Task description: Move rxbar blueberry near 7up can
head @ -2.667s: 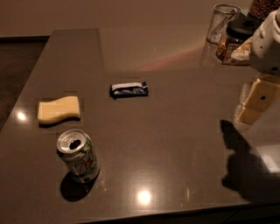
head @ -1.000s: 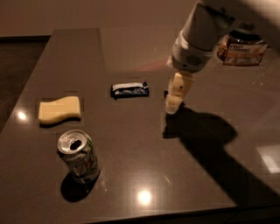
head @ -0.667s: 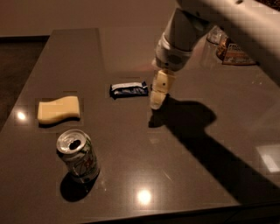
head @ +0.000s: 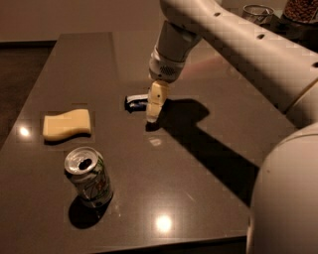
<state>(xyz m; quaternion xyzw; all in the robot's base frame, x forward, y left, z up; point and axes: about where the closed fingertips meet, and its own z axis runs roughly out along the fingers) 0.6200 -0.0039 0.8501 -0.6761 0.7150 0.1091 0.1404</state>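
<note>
The rxbar blueberry [head: 134, 100] is a dark blue flat wrapper lying near the middle of the dark table [head: 198, 188]. Its right end is hidden behind my gripper. The gripper [head: 153, 110] hangs from the white arm with pale fingers pointing down, its tips right at the bar's right end. The 7up can [head: 88, 176] stands upright at the front left, white and green with an opened silver top, well apart from the bar.
A pale yellow sponge-like block [head: 67, 124] lies at the left, behind the can. Glass jars [head: 258, 12] stand at the far right back. The arm's white body [head: 288, 198] fills the lower right. The table's front edge is close below the can.
The arm has swung from the right side leftward across the table, and the gripper has come down to the bar's right end. Bar, can and sponge have not moved.
</note>
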